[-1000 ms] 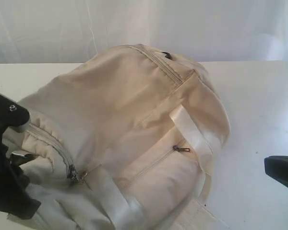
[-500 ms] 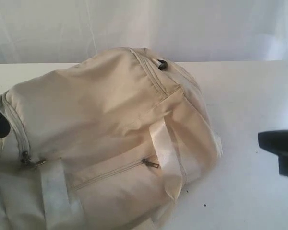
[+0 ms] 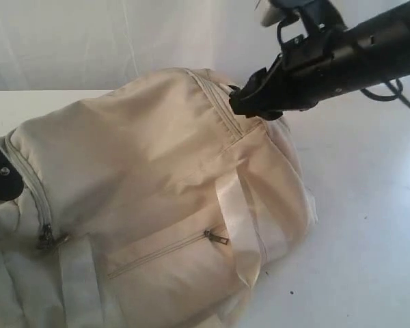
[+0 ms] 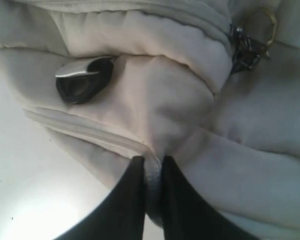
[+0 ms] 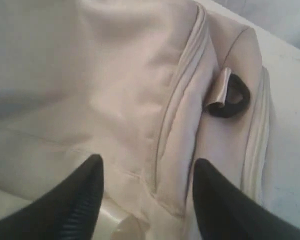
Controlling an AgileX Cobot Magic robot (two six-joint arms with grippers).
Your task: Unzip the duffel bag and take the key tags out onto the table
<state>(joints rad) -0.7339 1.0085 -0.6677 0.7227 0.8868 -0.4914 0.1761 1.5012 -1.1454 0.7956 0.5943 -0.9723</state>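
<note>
Exterior view: bag (image 3: 157, 178) zipped; left fingers (image 4: 127, 200) pinched its fabric, right fingers (image 5: 85, 195) hung wide, upper centre; unzipping next needed a zipper pull (image 3: 46, 238).

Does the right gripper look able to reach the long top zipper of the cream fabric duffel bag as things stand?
Probably yes: the right gripper hangs open above the cream fabric duffel bag, the long top zipper runs under its gap, and nothing covers it.

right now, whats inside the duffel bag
Nothing inside shows. The duffel bag is covered by its own cloth, the zippers in view look shut, and no key tags are visible.
</note>
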